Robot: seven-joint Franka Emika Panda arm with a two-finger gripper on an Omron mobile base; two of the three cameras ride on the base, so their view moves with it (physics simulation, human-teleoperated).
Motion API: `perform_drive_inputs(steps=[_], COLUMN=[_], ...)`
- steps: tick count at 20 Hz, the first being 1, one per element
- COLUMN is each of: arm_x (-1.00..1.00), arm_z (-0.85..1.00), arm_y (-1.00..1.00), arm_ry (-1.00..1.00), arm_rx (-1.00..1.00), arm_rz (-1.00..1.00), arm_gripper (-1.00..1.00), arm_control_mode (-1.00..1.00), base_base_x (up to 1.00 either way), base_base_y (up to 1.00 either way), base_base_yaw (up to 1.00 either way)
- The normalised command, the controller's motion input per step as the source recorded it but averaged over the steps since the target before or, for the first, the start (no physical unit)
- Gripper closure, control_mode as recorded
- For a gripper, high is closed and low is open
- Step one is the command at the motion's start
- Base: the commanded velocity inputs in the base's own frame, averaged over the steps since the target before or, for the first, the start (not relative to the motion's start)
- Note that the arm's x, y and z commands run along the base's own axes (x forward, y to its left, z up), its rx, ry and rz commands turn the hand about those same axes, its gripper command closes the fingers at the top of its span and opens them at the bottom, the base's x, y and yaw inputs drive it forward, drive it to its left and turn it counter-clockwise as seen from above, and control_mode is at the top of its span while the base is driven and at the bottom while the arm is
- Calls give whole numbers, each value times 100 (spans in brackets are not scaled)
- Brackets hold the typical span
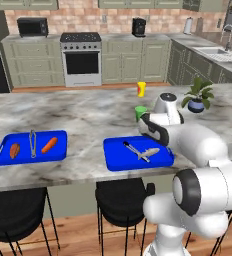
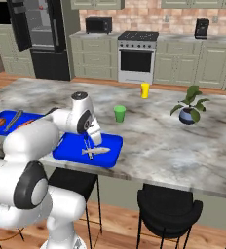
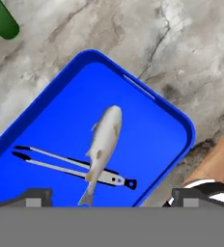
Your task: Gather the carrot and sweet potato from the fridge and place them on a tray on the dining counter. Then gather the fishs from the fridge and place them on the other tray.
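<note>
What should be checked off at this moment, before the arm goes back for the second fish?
1. Pale fish lies inside the right blue tray: ok.
2. Tool open and apart from the fish: ok.
3. Tongs share that tray, partly under the fish: ok, but crowded.
4. Carrot and sweet potato on the left tray: ok.
5. Red fish on a tray: not ok.
6. Fridge door open: ok.

Arm [image 1: 198, 145] bent forward and down, gripper [image 3: 109, 195] jaws spread wide, holding nothing
</note>
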Motion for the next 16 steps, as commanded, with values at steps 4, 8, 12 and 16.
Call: perform_drive_inputs(steps=[4, 8, 12, 16], arm_x=[-35, -41, -50, -55], arm_z=[65, 49, 41, 42], arm_y=[0, 0, 12, 21], arm_ry=[-5, -7, -5, -4], arm_rx=[0, 0, 0, -1], arm_rz=[24, 25, 25, 26], arm_gripper=[-100, -100, -100, -100], arm_control_mode=[-100, -100, -100, -100], base_base_x=[0, 0, 0, 0], base_base_y=[0, 0, 0, 0], base_base_yaw=[0, 0, 0, 0])
